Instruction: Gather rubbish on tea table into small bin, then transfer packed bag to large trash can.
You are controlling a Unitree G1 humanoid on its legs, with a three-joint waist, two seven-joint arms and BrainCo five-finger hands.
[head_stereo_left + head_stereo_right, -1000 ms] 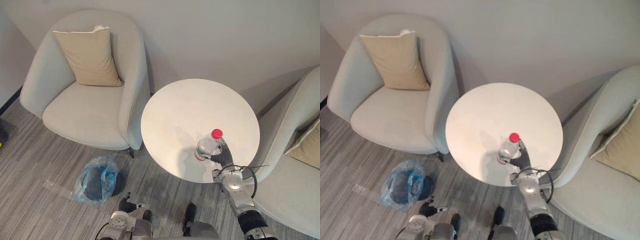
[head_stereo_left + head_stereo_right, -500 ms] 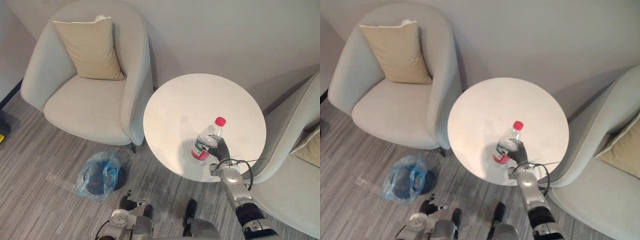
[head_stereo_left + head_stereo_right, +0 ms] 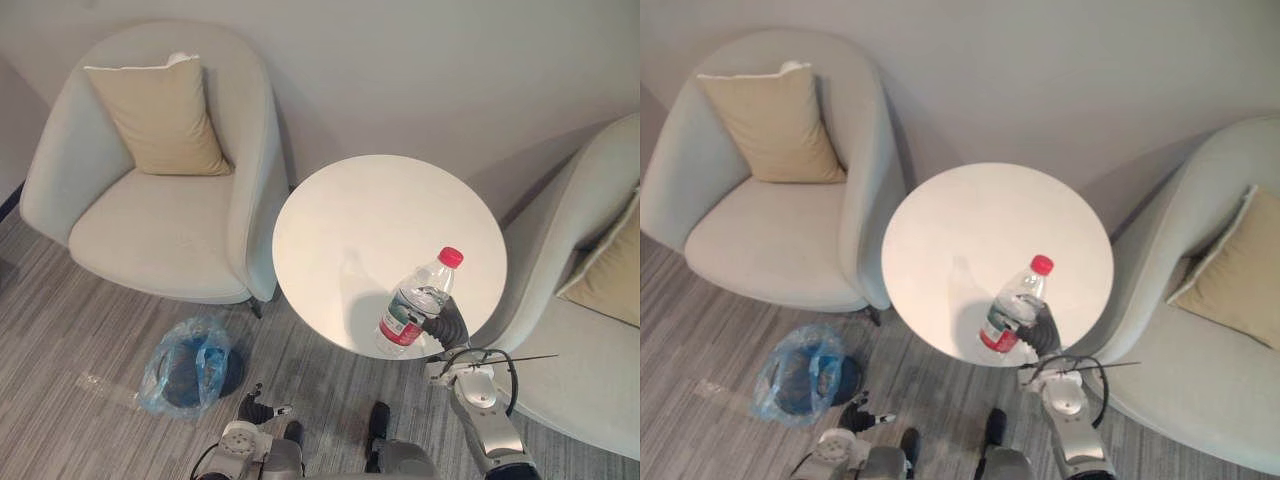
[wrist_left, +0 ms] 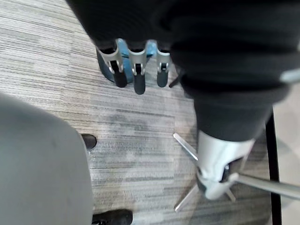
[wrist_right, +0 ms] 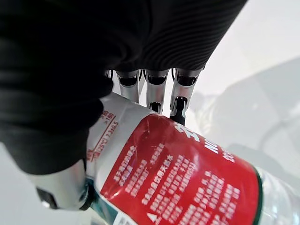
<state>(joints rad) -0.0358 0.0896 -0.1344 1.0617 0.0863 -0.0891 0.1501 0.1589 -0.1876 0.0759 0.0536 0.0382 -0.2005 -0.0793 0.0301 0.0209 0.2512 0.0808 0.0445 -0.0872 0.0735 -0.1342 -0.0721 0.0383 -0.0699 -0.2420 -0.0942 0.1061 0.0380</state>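
A clear plastic bottle point(image 3: 415, 302) with a red cap and red label is held tilted above the near edge of the round white tea table point(image 3: 370, 215). My right hand point(image 3: 447, 325) is shut on it; in the right wrist view the fingers point(image 5: 180, 96) curl round the label point(image 5: 173, 183). On the carpet left of the table stands the small bin point(image 3: 190, 365), lined with a blue plastic bag. My left hand point(image 3: 255, 408) hangs low near the floor by the bin, and its fingers point(image 4: 136, 75) point straight down in the left wrist view.
A grey armchair point(image 3: 150, 190) with a tan cushion stands left of the table, close behind the bin. A second grey armchair point(image 3: 585, 330) with a cushion stands right of the table. The table's metal legs point(image 4: 187, 150) show on the carpet.
My right hand has lifted the bottle off the table top and drawn it toward the table's near edge, more tilted. The camera has shifted. The left hand stays low.
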